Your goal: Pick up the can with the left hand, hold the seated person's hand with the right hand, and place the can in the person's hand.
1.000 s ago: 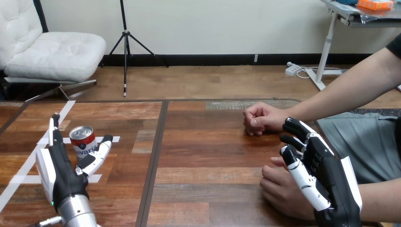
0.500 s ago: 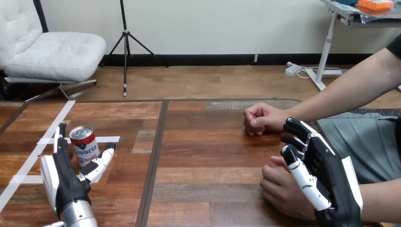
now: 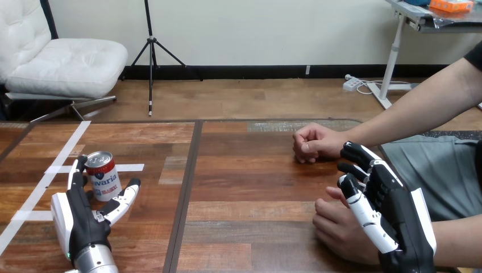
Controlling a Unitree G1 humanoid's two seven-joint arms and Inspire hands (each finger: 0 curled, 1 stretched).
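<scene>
Lowered, the left hand (image 3: 79, 219) now brackets the upright can (image 3: 103, 175) near the table's (image 3: 244, 187) left edge, with straight fingers on one side and a spread thumb on the other, not gripping. The right hand (image 3: 386, 210), fingers loosely straight, lies over the person's nearer hand (image 3: 338, 227) at the right edge.

The counter (image 3: 250, 190) is bare between the can (image 3: 103, 175) at left and the person's far hand (image 3: 314, 142) and near hand (image 3: 340, 228) at right.
</scene>
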